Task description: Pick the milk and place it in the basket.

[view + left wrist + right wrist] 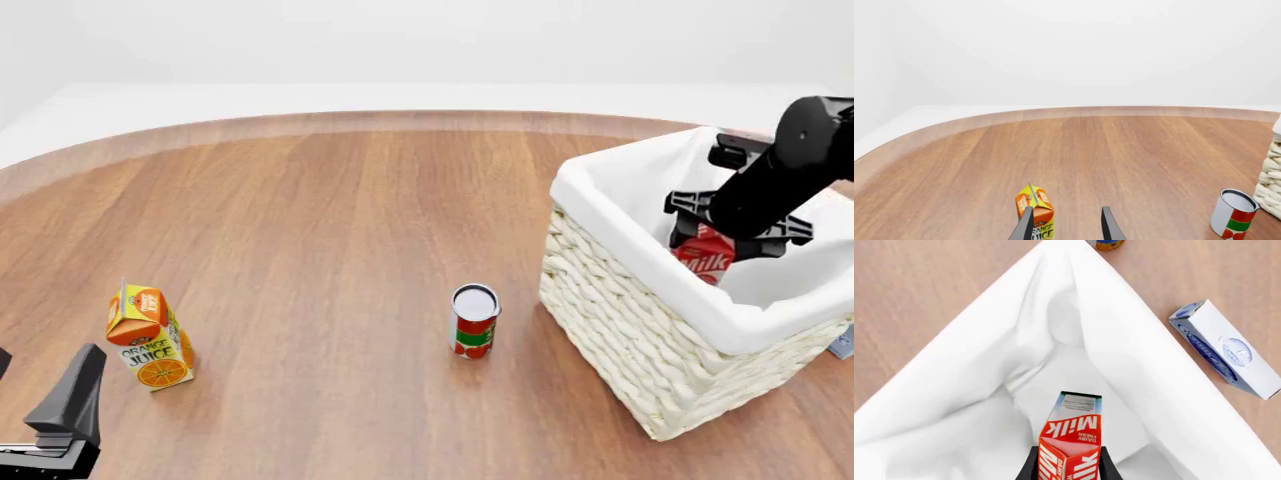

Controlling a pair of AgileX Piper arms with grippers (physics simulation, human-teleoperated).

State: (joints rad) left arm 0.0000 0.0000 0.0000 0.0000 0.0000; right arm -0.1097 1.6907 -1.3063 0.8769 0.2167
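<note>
Right end effector [727,236] clamping milk [705,260] by gable top, fingers closed on both sides. Carton hanging inside basket [627,330], below liner rim, long axis running nearly straight down from end effector toward liner floor. Right wrist view showing carton base pointing at white liner bottom; contact unclear. Judging next move: short drop, then release. Left end effector [1067,227] idling partly open, holding nothing, near orange juice carton [150,337], well apart from basket.
</note>
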